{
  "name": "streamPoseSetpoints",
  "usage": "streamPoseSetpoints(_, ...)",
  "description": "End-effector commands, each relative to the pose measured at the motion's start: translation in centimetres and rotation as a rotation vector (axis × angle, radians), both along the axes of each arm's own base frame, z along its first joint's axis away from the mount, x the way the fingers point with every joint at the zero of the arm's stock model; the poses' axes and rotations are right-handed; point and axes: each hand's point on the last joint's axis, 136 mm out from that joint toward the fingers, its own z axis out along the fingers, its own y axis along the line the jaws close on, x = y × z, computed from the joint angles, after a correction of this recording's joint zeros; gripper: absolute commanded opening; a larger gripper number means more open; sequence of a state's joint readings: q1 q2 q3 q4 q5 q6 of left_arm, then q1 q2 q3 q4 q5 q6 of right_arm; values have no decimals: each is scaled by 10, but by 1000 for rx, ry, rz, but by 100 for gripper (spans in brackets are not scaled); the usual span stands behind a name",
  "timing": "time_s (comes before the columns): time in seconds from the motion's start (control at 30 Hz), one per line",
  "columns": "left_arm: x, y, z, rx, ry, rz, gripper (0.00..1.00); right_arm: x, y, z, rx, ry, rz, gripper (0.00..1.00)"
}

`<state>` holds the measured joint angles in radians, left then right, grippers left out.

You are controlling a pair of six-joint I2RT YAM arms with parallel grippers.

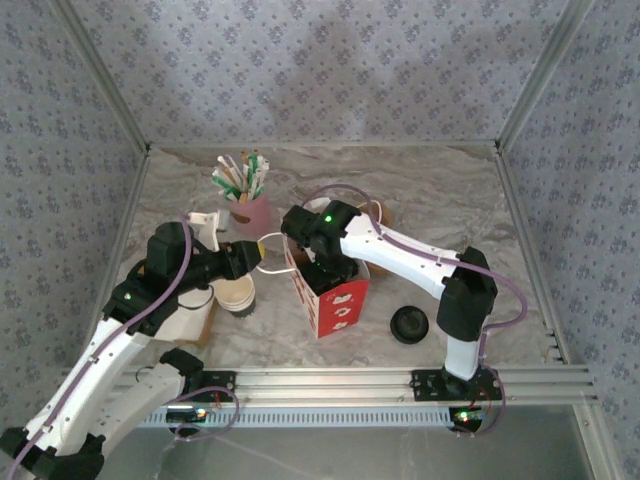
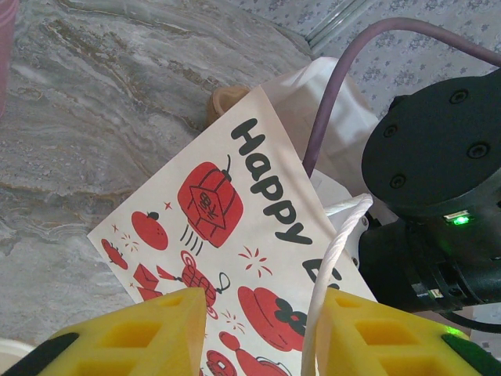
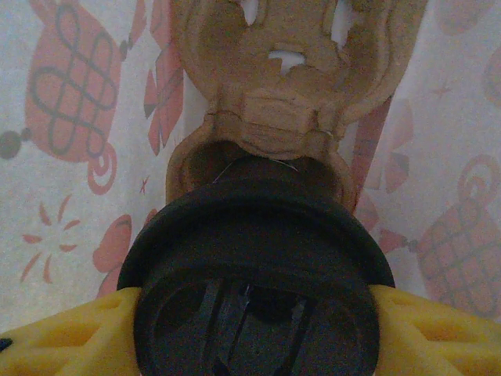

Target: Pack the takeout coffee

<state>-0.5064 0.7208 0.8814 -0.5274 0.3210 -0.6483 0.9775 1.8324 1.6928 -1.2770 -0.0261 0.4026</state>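
So, the coffee cup [image 3: 254, 258] w/ the black lid is down inside the paper bag [image 1: 338, 305], right in front of the brown pulp carrier [image 3: 290, 86] that sits at the bottom. The bag's red print shows thru the walls all around it in the right wrist view. Only the lid is really visible tho, can't see the cup body.

The right gripper [image 3: 254, 294] has hold of it, one yellow finger pressed on each side of the lid, jaws spread fairly wide bc the lid is wide. In the top view that arm reaches over from the right and dips into the bag's open mouth.

The bag stands upright about mid-table, red on the narrow end and white with red drawings on the wide side, "Happy" printed on the side facing the left wrist cam.

The left gripper [image 2: 262, 313] sits just beside the bag's left side, jaws partly apart. The white rope handle [image 2: 333, 251] runs down between them, close to one finger. Not clamped on it afaict, there's a clear gap.

Other stuff on the marble table [image 1: 440, 190]: an open paper cup [image 1: 238, 293] near the left arm, a loose black lid [image 1: 410, 323] right of the bag, and a pink cup [image 1: 252, 214] full of stirrers [image 1: 238, 175] at the back.
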Motion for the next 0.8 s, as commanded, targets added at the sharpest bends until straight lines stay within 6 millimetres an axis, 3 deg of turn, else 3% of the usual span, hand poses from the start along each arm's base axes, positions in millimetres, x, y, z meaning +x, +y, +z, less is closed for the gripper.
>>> streamPoseSetpoints(0.0,-1,1,2,2,-10,5,40,-6,-6,7,3,15,-2,61)
streamPoseSetpoints(0.77,-2,2,3,1,-15,5,40,-15,-6,5,3,98,-10,61)
